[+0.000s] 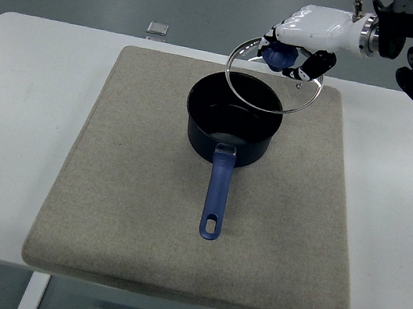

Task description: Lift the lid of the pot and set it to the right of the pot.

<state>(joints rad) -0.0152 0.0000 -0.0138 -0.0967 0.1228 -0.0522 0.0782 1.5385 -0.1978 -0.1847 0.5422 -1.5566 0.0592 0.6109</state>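
Right hand (310, 35) clamps the lid (274, 78) by its knob, aloft; next, set it at the pot's (232, 121) three o'clock.

No readable text, label, brand, number or sign can be made out anywhere. Nothing is printed on the pot (233, 121) or its lid (275, 77), and the small object (158, 28) beyond the pot is too small for any marking to be read.

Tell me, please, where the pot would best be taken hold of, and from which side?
By its long blue handle, from the table's near side. It sticks straight out from the pot toward the near edge with nothing around it; the round walls offer less to grip.
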